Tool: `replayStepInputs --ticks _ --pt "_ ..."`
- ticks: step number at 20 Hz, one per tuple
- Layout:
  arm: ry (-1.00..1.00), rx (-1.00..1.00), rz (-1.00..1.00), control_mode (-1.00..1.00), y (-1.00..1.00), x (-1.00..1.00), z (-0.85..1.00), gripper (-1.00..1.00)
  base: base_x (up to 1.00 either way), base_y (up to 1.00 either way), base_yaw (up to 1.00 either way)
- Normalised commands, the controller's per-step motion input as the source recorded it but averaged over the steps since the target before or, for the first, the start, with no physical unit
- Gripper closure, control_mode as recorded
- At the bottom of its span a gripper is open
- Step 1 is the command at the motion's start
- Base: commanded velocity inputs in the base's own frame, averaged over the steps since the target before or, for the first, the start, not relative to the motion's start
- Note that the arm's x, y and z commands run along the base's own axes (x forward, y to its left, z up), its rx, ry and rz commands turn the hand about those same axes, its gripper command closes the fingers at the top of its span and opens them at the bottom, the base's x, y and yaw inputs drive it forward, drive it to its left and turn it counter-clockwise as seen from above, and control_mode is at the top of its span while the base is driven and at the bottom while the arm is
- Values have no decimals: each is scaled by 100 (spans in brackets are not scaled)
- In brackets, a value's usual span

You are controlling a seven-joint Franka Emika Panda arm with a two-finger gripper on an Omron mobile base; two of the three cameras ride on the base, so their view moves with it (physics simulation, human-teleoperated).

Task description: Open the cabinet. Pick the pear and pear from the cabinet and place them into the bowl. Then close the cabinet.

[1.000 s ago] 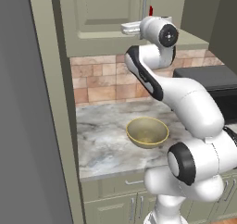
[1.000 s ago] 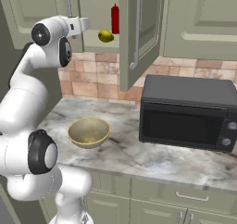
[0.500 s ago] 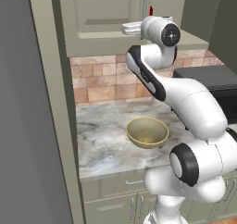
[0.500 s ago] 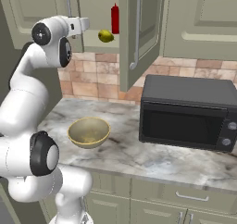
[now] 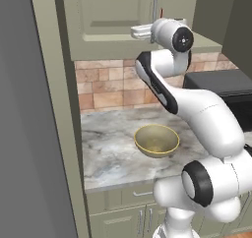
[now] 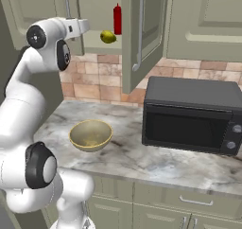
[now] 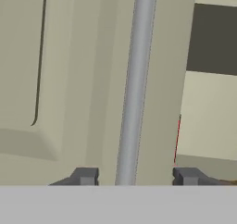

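My gripper (image 7: 136, 177) is open, its 2 fingers (image 7: 85, 176) standing on either side of the handle (image 7: 134, 89) on the slightly open left door (image 5: 110, 15) of the cabinet (image 6: 142, 29). The right door (image 6: 137, 34) stands open. 1 pear (image 6: 108, 36) lies on the shelf inside, near a red bottle (image 6: 117, 19). The bowl (image 6: 90, 135) sits on the counter (image 6: 142, 152) below, left of the microwave (image 6: 194, 112).

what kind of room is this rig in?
A rendered home kitchen, by the look of it: sage-green wall cabinet over a tile backsplash, a marble-look counter with a black microwave and a tan bowl on it.
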Motion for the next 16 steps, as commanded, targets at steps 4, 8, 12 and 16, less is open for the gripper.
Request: replayStepInputs --ticks 4,8,12,16 --pt "0 -1 -6 -100 60 -65 2 100 0 0 0" --pt "-2 -4 -5 -100 71 -65 3 100 0 0 0" --pt "-3 -5 -4 -100 84 -56 0 100 0 0 0" --pt "-4 -6 -3 -100 91 -59 0 100 0 0 0"
